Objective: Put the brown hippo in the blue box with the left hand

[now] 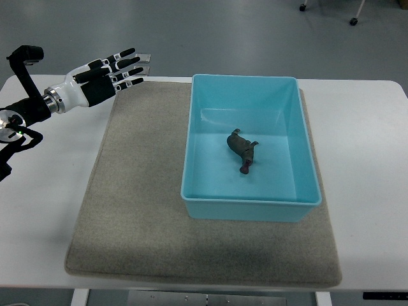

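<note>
the brown hippo (242, 148) lies on its side on the floor of the blue box (203, 143), near the middle and clear of all four walls. the box sits on a grey felt mat (137, 210), toward the mat's right half, its far edge just beside the mat's far edge. the mat covers the centre of the white bench (366, 159). the left hand (115, 73) hangs over the mat's far left corner, well apart from the box, fingers (131, 64) stretched out straight and close together, holding nothing. its arm enters from the picture's left edge, with black joint hardware beside it over the bench's left end. nothing lies between the hand and the box; the mat's left half is bare. grey floor (255, 32) shows beyond the bench, with caster wheels (352, 21) at the far right.
</note>
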Motion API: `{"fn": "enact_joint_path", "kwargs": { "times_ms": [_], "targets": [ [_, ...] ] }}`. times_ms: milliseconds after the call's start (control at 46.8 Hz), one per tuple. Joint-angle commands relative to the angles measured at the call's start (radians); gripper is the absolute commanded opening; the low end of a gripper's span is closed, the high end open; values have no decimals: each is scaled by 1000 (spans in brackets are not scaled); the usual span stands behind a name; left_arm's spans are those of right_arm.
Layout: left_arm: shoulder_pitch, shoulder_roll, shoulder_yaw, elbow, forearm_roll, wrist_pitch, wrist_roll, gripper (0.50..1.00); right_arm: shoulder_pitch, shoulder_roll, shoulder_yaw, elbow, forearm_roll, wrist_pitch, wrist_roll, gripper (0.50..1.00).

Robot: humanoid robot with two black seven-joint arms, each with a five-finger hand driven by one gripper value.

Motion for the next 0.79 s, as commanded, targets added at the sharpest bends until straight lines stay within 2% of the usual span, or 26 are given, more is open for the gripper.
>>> {"fn": "enact_joint_path", "kwargs": {
  "times_ms": [0, 769],
  "targets": [
    [0, -6, -20, 4, -8, 0, -7, 1000, 0, 0, 0, 0, 0, 0, 0, 936],
    [5, -38, -46, 39, -69, 0, -19, 1000, 0, 0, 0, 0, 0, 0, 0, 936]
  ]
}}
